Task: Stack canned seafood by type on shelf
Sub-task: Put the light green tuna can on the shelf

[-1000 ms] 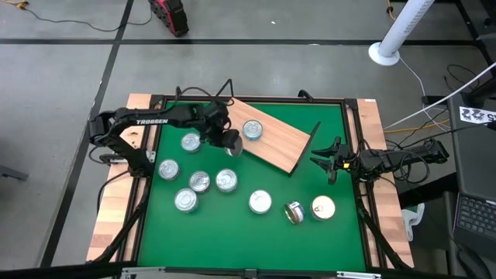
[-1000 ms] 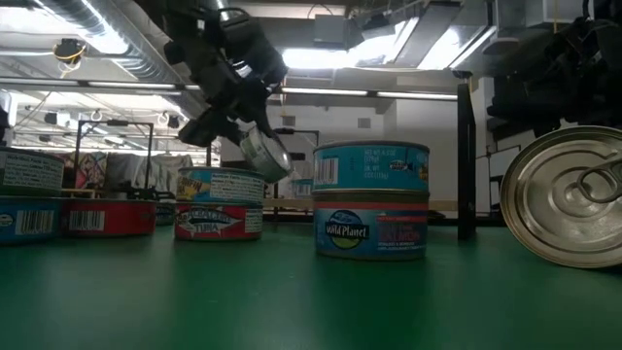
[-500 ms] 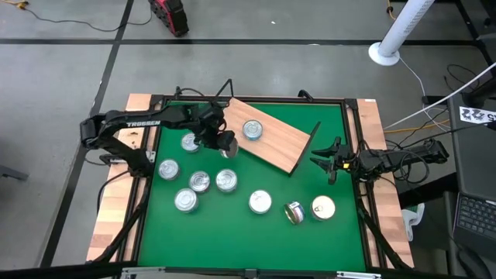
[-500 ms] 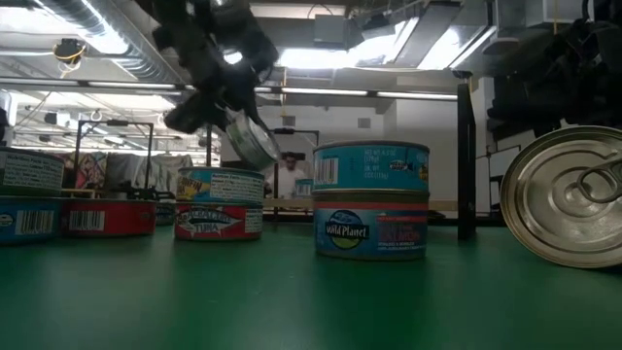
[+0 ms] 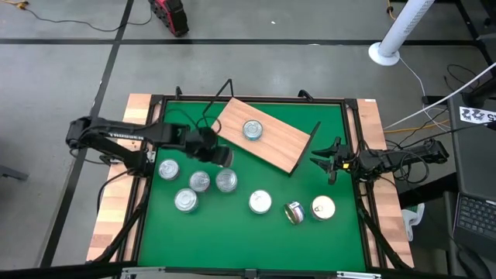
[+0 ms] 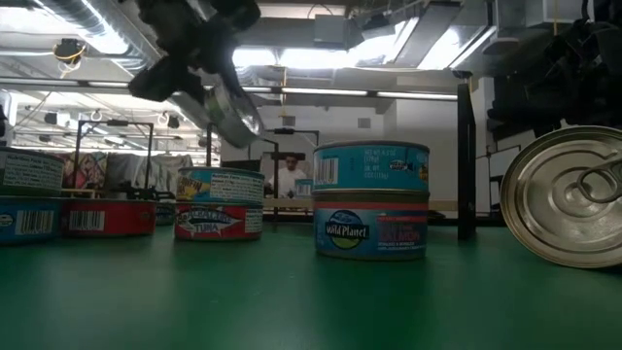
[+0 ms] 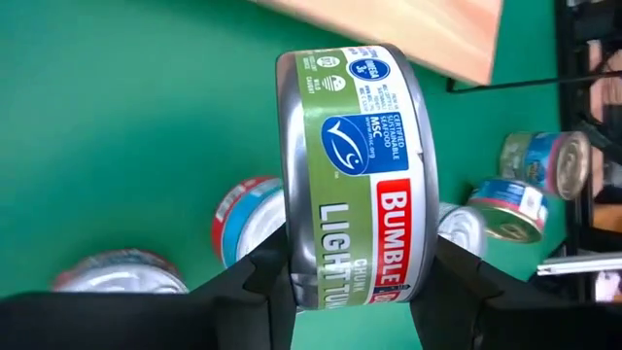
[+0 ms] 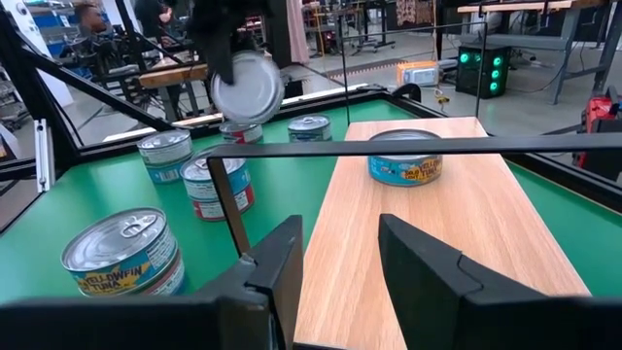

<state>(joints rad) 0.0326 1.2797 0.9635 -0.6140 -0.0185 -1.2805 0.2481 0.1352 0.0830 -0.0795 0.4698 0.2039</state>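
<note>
My left gripper (image 5: 221, 156) is shut on a green-labelled tuna tin (image 7: 355, 175), which it carries above the green mat just off the near left corner of the shelf (image 5: 271, 146). The shelf is a light wooden board lying slantwise at the far middle, and one blue-labelled tin (image 5: 252, 129) stands on it. Several silver-lidded tins (image 5: 199, 181) stand on the mat below and to the near side of the gripper. One tin (image 5: 294, 212) lies on its edge. My right gripper (image 5: 329, 163) waits open at the right edge, facing the shelf. My left gripper pinches the tin between its two fingers (image 7: 255, 282), one on each flat end, near the rim (image 7: 303, 267). The fingers come slanting down from the table's left side. The tin is lifted clear of the mat, standing on edge with its side label toward the wrist camera.
Black wire supports (image 5: 313, 136) rise at the shelf's right end. Two tins stand stacked (image 6: 370, 199) in the low view. A gold-topped tin (image 5: 322, 207) sits at the near right. A person (image 6: 288, 177) stands far behind the table. A bare stretch of mat (image 5: 232, 240) lies along the near edge.
My left gripper has drawn back from the shelf's near left corner toward the table's left edge and risen, keeping hold of the tuna tin, which stays on edge and clear of the mat. The arm has folded back with it.
</note>
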